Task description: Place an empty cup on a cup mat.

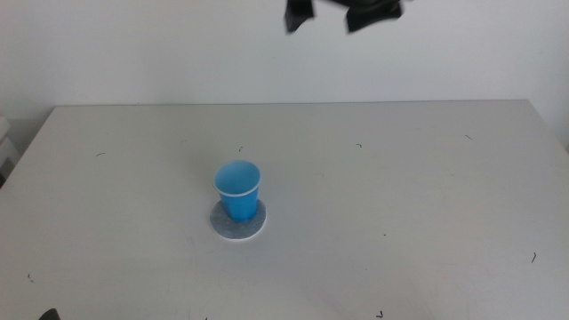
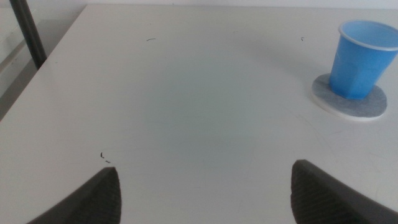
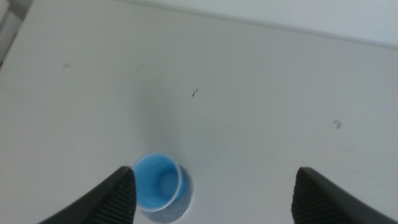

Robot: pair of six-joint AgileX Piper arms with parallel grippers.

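Nearest to me, the left claw (image 2: 205, 186) hangs low over the bare front part of the counter (image 1: 427, 196), jaws spread wide with nothing between them. It looks parked there, off to the side of the job; only a dark sliver of it shows at the bottom edge of the middle view.

Further in, about the centre of the counter, the cup (image 1: 238, 189) stands upright on the cup mat (image 1: 237, 222), mouth open to the ceiling and empty inside. Its base sits within the grey disc, a little toward the far side, so a crescent of mat shows on the near side. By my reckoning the placing is done: the cup rests on its own and nothing grips it.

Beyond and high above, the right claw (image 1: 343, 13) hangs well clear of the cup, jaws parted and empty, looking down on the blue rim, which fits a release.

I can read no brand, label or writing on cup, mat or counter; only small dark scuffs.
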